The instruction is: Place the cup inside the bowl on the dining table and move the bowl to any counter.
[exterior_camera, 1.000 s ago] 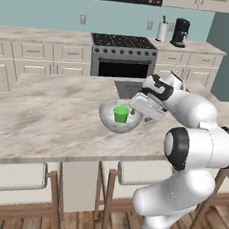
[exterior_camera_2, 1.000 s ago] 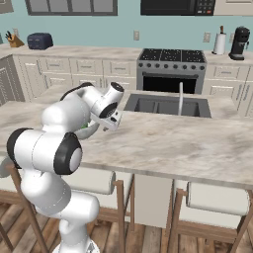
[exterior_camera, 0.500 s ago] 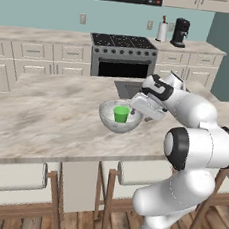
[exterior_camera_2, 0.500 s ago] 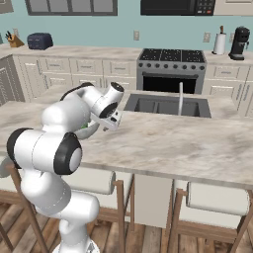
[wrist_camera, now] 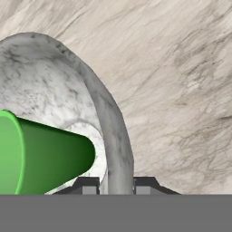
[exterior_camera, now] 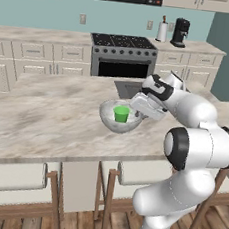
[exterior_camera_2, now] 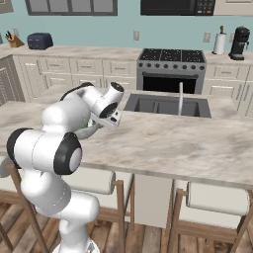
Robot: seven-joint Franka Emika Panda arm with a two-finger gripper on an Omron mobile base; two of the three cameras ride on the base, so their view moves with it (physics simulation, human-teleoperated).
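Observation:
The green cup (exterior_camera: 120,113) stands upright inside the pale speckled bowl (exterior_camera: 107,119), near the middle of the dining table (exterior_camera: 45,123). My gripper (exterior_camera: 141,111) is at the bowl's right rim, reaching in from the sink side. In the hand view the thick rim of the bowl (wrist_camera: 115,131) runs down between my two fingertips (wrist_camera: 88,185), which press it from both sides, so the gripper (wrist_camera: 117,186) is shut on it. The cup (wrist_camera: 50,154) lies just inside that rim. The bowl rests on the slab.
A dark sink (exterior_camera: 127,88) with a faucet (exterior_camera_2: 180,96) is cut into the table just behind the bowl. Stools (exterior_camera: 14,175) line the near edge. The back counter (exterior_camera: 40,35) flanks a stove (exterior_camera: 122,52) and carries a toaster (exterior_camera_2: 40,40).

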